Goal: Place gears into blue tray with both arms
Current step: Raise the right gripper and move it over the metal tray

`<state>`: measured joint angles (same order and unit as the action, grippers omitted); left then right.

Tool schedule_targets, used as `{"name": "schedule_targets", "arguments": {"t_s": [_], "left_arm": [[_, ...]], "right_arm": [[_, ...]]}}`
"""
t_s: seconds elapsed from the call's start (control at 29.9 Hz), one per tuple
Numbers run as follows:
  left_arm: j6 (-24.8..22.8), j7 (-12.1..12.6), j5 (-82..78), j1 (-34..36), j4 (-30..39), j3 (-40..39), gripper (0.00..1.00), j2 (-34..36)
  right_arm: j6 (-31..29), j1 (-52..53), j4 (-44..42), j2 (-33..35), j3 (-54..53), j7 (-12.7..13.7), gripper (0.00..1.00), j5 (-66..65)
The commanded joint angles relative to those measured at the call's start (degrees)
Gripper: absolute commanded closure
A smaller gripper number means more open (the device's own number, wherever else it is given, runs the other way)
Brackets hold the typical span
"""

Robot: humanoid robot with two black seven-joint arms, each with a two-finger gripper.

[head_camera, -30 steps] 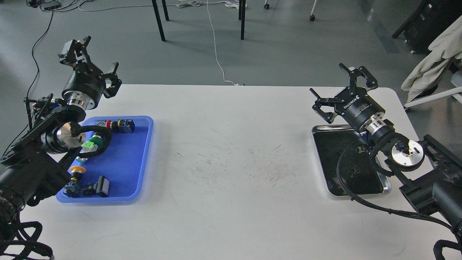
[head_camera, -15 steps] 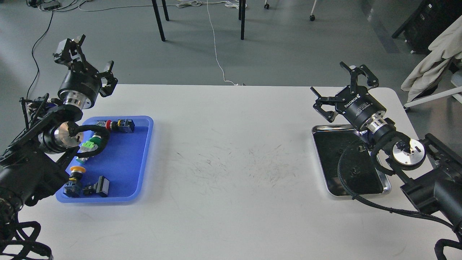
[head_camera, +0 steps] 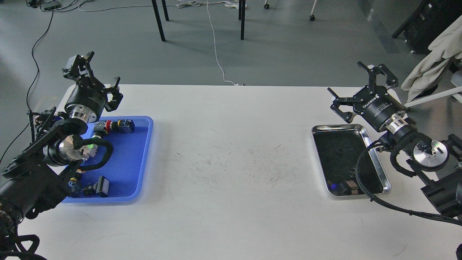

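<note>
Head view only. White table (head_camera: 231,162) fills most of it, scuffed dark marks at its middle.

Blue tray (head_camera: 139,159) sits at the table's left end. Inside it: push-button switches, one with a red cap (head_camera: 114,126) near the tray's far edge, a black-capped one (head_camera: 98,186) near its near edge; others partly hidden by the left arm and its black cable.

Left gripper (head_camera: 96,76) is raised over the tray's far-left corner, pointing up and away, fingers spread apart, nothing between them.

Silver tray (head_camera: 375,159) sits at the table's right end, well apart from the blue tray. Its floor reads dark and reflective; a small dark round speck (head_camera: 340,149) shows near the middle of that floor, too small to tell if it is a gear. A blurred brownish patch shows at the silver tray's near edge, could be a reflection, cannot tell.

Right gripper (head_camera: 362,86), body marked ROBOTIQ, is raised just beyond the silver tray's far-right corner, fingers spread wide, holding nothing. Its black cable loops across the silver tray's near-right corner.

No gear can be made out clearly in the blue tray.

Grey floor (head_camera: 288,43) beyond the table, with a white cord (head_camera: 216,54) and black chair legs (head_camera: 158,21).
</note>
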<state>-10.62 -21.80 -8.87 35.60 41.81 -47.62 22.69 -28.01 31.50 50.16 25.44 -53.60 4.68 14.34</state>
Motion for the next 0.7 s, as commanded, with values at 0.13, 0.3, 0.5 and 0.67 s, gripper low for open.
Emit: {"name": "schedule_targets", "arguments": {"t_s": [0.13,0.3,0.5,0.67], "left_arm": [[-0.27,0.09,-0.09,-0.01,-0.06,-0.02,0.02,0.42],[-0.19,0.09,-0.09,0.08,0.12,-0.02,0.02,0.51],[0.17,0.18,0.00,-0.10,2.40,-0.02,0.02,2.70],[0.43,0.09,0.00,-0.27,2.58,-0.02,0.02,2.97]], "right_arm": [[0.01,0.93,-0.42,0.22,0.07,0.06,0.01,-4.06],[0.01,1.37,-1.12,1.36,0.34,0.06,0.01,-4.06],[0.01,1.45,-0.68,3.47,1.82,0.06,0.01,-4.06],[0.01,3.21,-0.68,5.23,4.20,0.06,0.01,-4.06]]}}
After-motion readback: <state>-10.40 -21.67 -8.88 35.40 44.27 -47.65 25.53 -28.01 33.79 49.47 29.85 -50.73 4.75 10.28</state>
